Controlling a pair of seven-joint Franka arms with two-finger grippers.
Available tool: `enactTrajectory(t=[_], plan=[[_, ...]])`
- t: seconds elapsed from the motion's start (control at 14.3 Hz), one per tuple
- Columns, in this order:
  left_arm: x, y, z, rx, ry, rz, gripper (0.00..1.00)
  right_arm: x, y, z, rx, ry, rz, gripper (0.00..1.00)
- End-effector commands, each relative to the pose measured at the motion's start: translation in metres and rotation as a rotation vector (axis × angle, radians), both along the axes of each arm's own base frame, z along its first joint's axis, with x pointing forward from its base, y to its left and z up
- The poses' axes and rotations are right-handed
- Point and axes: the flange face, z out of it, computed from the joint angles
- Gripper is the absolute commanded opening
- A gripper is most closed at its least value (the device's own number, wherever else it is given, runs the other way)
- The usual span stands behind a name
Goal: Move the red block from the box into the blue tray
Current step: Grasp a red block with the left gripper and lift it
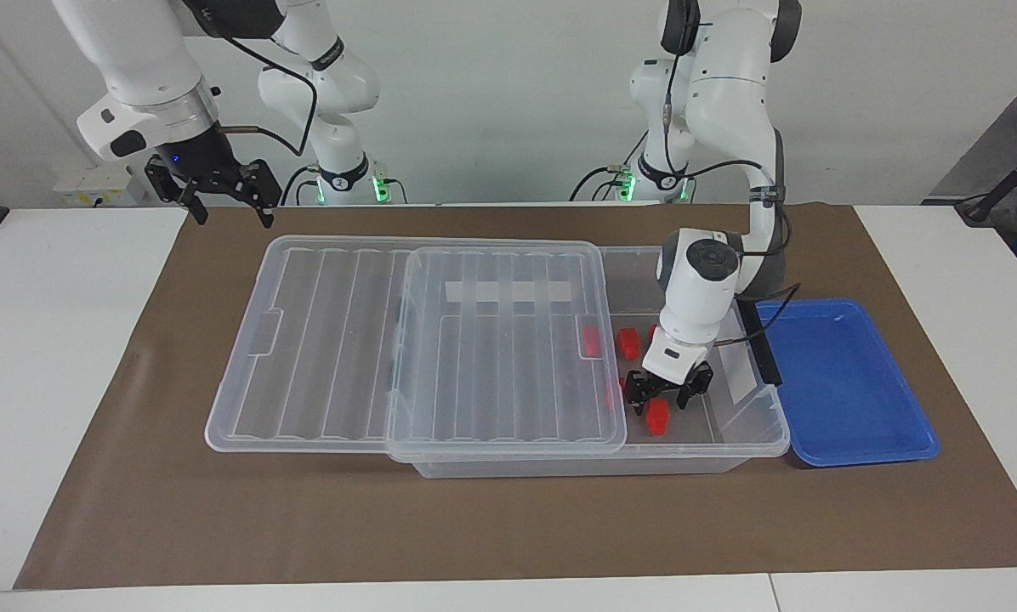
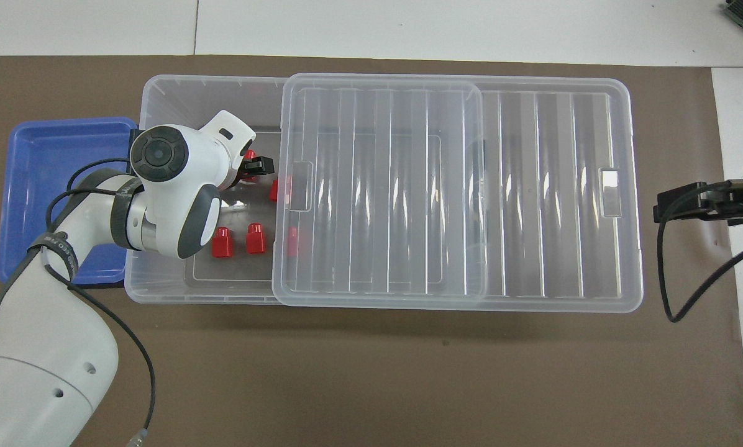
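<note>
The clear box [image 1: 755, 425] lies along the table with its ribbed lid [image 1: 508, 340] slid toward the right arm's end, so the end beside the blue tray [image 1: 849, 382] is uncovered. Several red blocks lie in that uncovered end. My left gripper [image 1: 663, 398] is down inside the box, right at one red block [image 1: 657, 416], which shows only partly under the wrist from overhead [image 2: 248, 155]. Two more blocks [image 2: 222, 242] [image 2: 255, 238] lie nearer to the robots. My right gripper [image 1: 224, 204] hangs open and holds nothing, above the mat past the lid's corner.
A brown mat [image 1: 508, 518] covers the table's middle. The tray [image 2: 48, 161] holds nothing and sits against the box's short end. A black latch [image 1: 764, 348] stands on that end. One block [image 1: 591, 340] lies under the lid's edge.
</note>
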Motion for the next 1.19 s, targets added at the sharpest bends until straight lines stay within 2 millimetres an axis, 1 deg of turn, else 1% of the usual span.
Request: enactTrajectory(t=[0.0,0.07,0.14,0.21,0.49,0.56,0.63,0.7,0.77,0.98,1.12], plan=[[-0.006,0.001,-0.001,0.011,-0.007,0.009,0.32,-0.002,-0.002,-0.003,-0.011,0.009,-0.033,0.99],[-0.006,0.001,-0.001,0.011,-0.007,0.009,0.18,-0.004,-0.001,-0.002,-0.005,0.008,-0.033,1.0],[-0.005,0.001,0.0,0.011,-0.008,0.009,0.06,-0.004,-0.001,-0.002,-0.007,0.008,-0.033,1.0],[-0.005,0.001,0.001,0.011,-0.01,0.009,0.04,-0.004,-0.001,-0.002,-0.005,0.008,-0.033,1.0],[-0.003,0.0,0.004,0.013,-0.001,0.01,0.0,-0.004,-0.001,-0.003,-0.005,0.01,-0.033,1.0],[0.001,-0.001,0.013,0.021,0.019,0.013,0.0,-0.004,-0.001,-0.003,-0.005,0.01,-0.033,1.0],[0.008,-0.006,0.029,0.025,0.038,0.021,0.0,-0.003,-0.002,-0.003,-0.005,0.008,-0.035,1.0],[0.013,-0.009,0.04,0.027,0.046,0.038,0.0,-0.003,-0.001,-0.004,-0.005,0.01,-0.033,1.0],[0.016,-0.01,0.047,0.025,0.045,0.046,0.0,-0.003,-0.001,-0.004,-0.005,0.01,-0.033,1.0],[0.015,-0.004,0.061,0.029,0.053,0.054,0.0,-0.004,-0.001,-0.003,-0.005,0.008,-0.029,1.0],[0.011,0.002,0.083,0.033,0.067,0.061,0.0,-0.003,-0.002,-0.004,-0.005,0.008,-0.03,1.0]])
